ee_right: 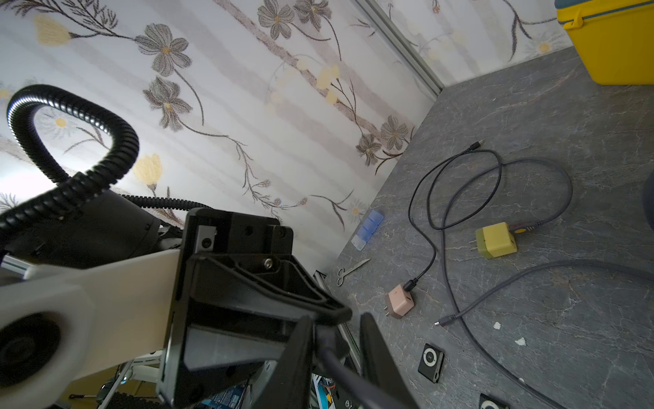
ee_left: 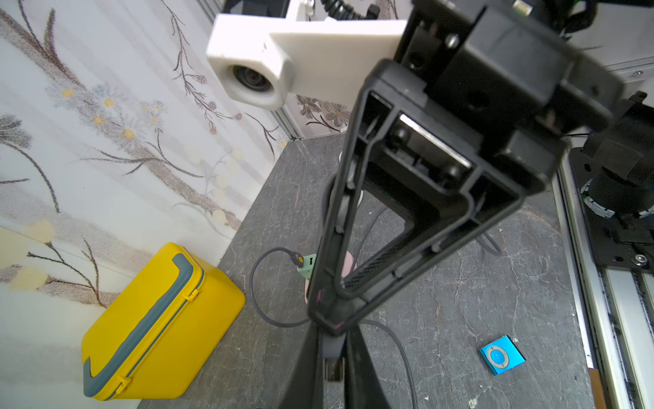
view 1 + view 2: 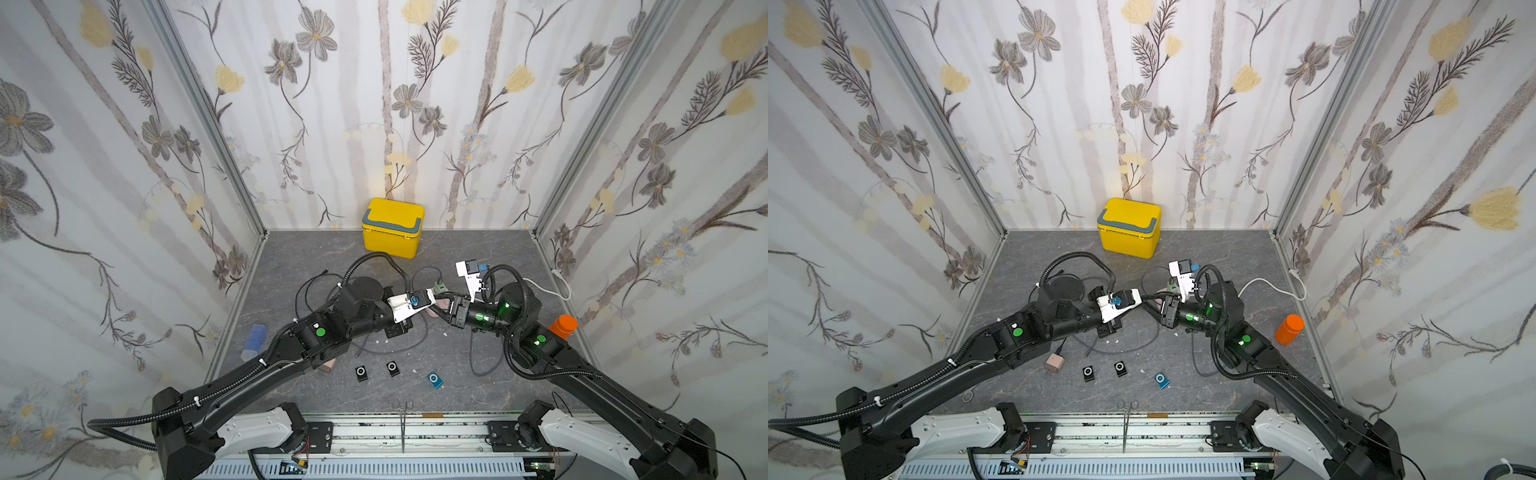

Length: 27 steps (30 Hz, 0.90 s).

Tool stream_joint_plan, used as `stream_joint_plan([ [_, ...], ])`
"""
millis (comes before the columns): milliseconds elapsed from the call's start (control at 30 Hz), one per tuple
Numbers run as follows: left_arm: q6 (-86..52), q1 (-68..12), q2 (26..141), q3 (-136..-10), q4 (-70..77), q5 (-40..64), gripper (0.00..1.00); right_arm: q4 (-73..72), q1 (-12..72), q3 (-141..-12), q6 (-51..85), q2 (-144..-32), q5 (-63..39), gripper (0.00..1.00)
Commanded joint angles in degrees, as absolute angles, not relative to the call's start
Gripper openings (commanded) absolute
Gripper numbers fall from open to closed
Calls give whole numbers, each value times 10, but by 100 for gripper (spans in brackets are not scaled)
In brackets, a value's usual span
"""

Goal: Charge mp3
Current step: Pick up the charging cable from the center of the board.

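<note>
Mid-worktop: both grippers meet, tips touching.
Left gripper (image 2: 332, 368): clenched on a small plug.
Right gripper (image 1: 336, 340): fingers around grey cable (image 1: 357, 379); clamping unclear.

Matt stone-look table (image 3: 457, 374) — glossy plastic box (image 3: 392, 228)

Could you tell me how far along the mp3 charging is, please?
Done: a grey cable is plugged into the yellow-green charger. In hand: a cable passes between the right gripper's fingers, facing the shut left gripper. Left: blue mp3 and two black mp3s lie unplugged.
</note>
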State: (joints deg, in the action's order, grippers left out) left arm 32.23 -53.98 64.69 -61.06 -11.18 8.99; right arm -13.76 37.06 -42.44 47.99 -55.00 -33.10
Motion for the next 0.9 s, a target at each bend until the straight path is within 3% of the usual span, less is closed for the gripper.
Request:
stream_joint_plan([
  [0,335,-541,643,-611,-114,106,0,-155,370,-428,483,-546,-338,19],
  [233,336,-541,645,-609,-110,104,3,-152,370,-428,478,-547,-348,0],
  [333,309,-542,636,-598,-77,68,40,-137,371,-428,465,-544,-342,0],
  [500,208,-542,630,-609,-111,0,63,-30,357,-464,393,-519,-224,0],
  [700,48,-557,613,-559,-133,1,65,1,285,-447,363,-515,-180,0],
  [867,-155,-580,661,-547,-200,-77,57,0,223,-403,356,-526,-181,0],
])
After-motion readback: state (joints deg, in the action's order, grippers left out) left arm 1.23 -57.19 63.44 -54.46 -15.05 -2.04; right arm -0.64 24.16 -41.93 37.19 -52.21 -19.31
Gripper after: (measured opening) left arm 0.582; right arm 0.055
